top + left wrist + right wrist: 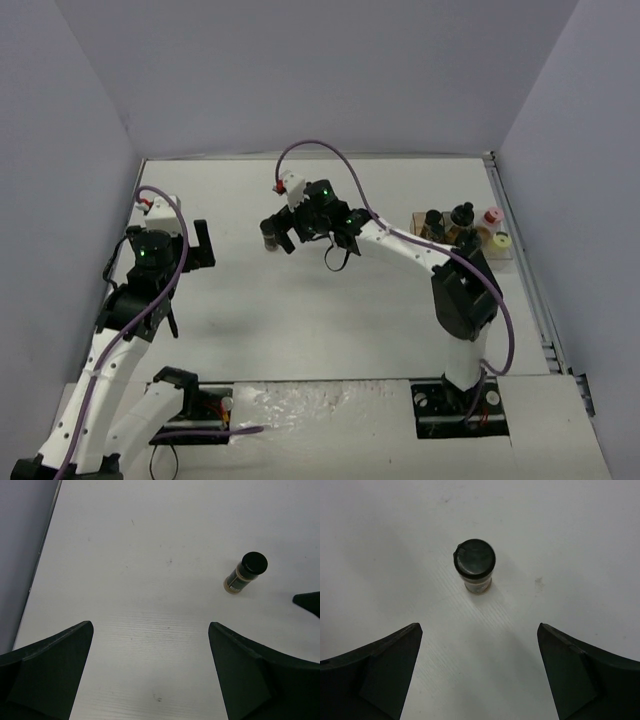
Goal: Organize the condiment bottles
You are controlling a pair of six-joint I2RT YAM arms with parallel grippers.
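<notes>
One condiment bottle (268, 238) with a black cap stands alone on the white table at mid-left. It shows in the right wrist view (475, 564) just ahead of my right gripper (480, 626), which is open and empty. In the top view the right gripper (284, 232) sits right beside it. My left gripper (200, 245) is open and empty to the bottle's left; its wrist view (151, 625) shows the bottle (246, 571) off to the upper right. The other bottles stand in the tray (418, 222), among them a pink-capped one (491, 216) and a pale yellow-capped one (500, 241).
The tray sits at the table's far right, close to the right wall. Grey walls close in the table on the left, back and right. The right arm's forearm (400, 245) stretches across the middle of the table.
</notes>
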